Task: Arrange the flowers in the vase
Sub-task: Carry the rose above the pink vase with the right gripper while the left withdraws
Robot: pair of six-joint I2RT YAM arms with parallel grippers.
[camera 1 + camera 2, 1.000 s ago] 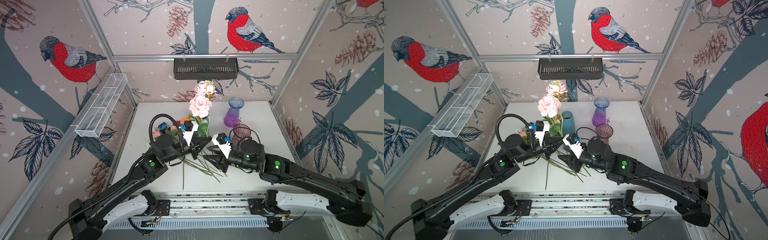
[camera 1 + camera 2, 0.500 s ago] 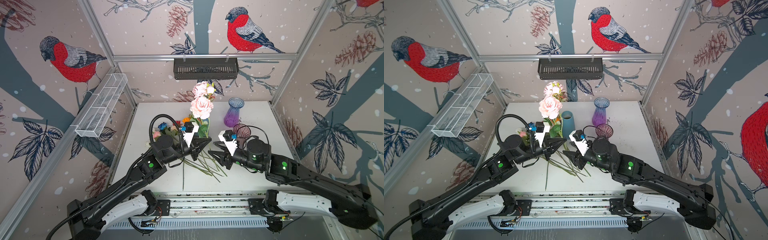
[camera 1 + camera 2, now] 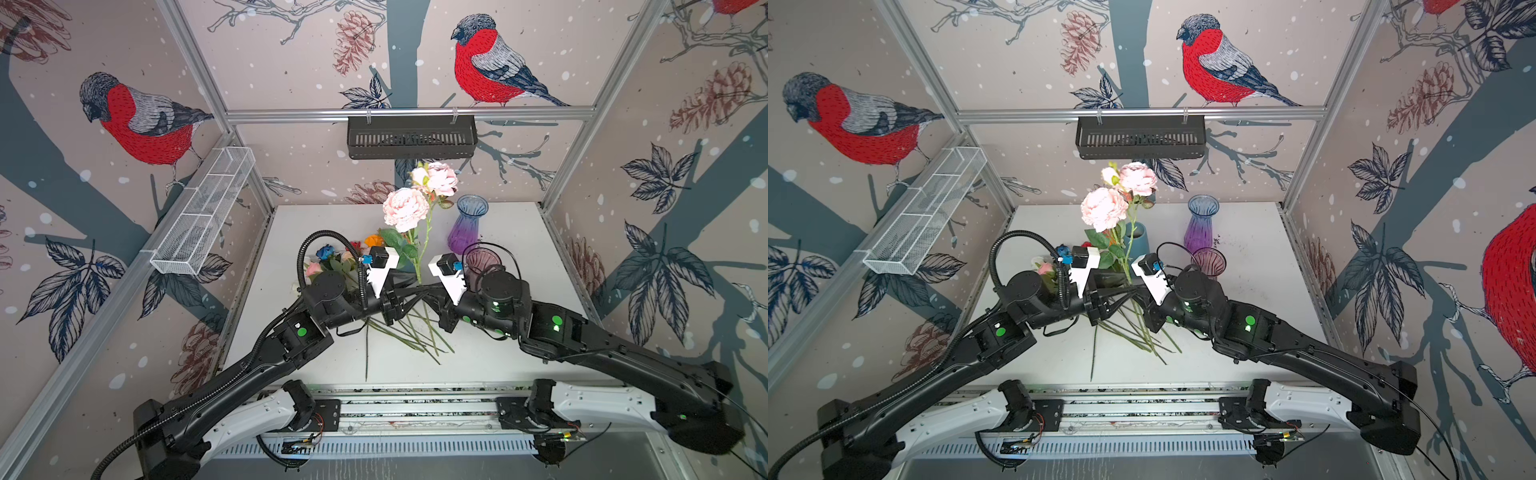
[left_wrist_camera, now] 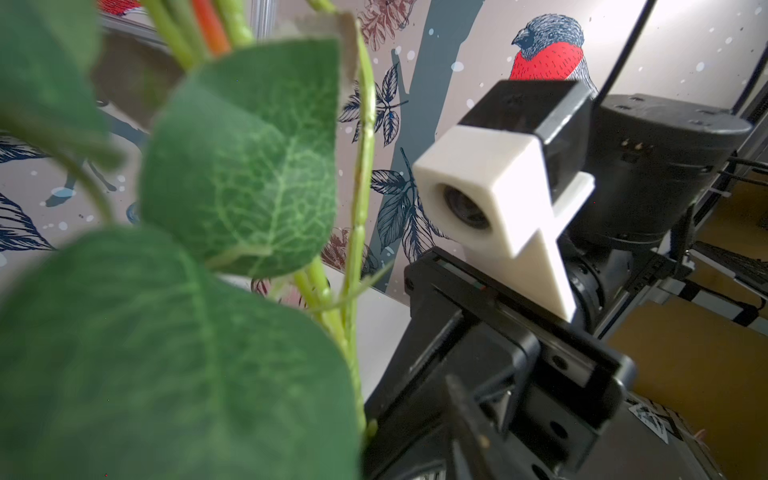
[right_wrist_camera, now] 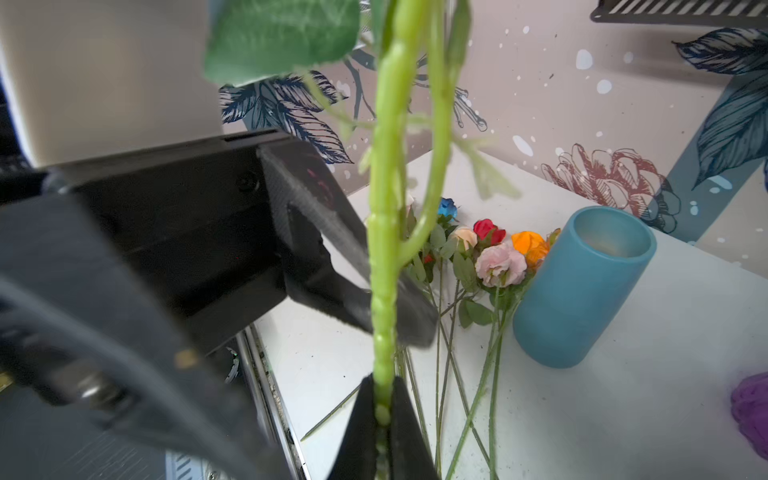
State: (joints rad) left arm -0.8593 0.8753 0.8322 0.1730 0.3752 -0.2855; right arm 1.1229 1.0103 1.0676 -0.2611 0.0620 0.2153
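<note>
Bullfinch-print walls on three sides, white tabletop (image 3: 316, 224) below; black slotted basket (image 3: 411, 137) hangs on the far rail, white mesh tray (image 3: 203, 216) on the left wall. Both arms meet over mid-tabletop.

Right gripper (image 5: 382, 409): fingers together, clamped on the lower stem of the pink spray (image 3: 405, 209); spray stands upright, two ruffled pink heads high above both grippers, green leaves along the stem.

Left gripper (image 3: 409, 293): fingers (image 5: 324, 208) apart, one on either side of the same stem, higher up than the right gripper's hold; whether they touch the stem cannot be told.

Loose roses (image 5: 498, 264) lie flat on the tabletop beneath the grippers; heads (blue, red, cream, pink, orange) bunched at the far left, just beside the blue cylinder vase (image 5: 582, 286); stems fan toward the near edge.

Purple glass vase (image 3: 467, 226) stands far, right of centre; smaller plum glass vase (image 3: 482, 262) just nearer, beside the right wrist.
</note>
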